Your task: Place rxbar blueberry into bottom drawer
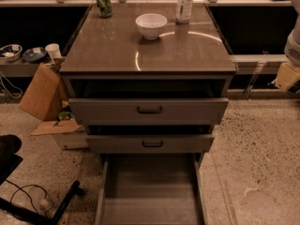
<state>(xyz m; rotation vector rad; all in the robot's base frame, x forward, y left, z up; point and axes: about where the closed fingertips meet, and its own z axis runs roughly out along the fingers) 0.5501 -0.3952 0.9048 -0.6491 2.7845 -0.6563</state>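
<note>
The bottom drawer [150, 191] is pulled far out at the foot of the grey cabinet, and its flat floor shows nothing on it. The rxbar blueberry is held in my gripper. My gripper [286, 77] is at the far right edge of the camera view, beside the cabinet at about counter height, well right of and above the drawer. Part of it is cut off by the frame edge.
The two upper drawers [149, 109] [151, 143] with black handles stand slightly open. On the cabinet top [117, 55] are a white bowl [151, 25], a green can [104, 2] and a white bottle [184, 3]. A cardboard box [44, 93] and a chair base [28, 205] are on the floor at left.
</note>
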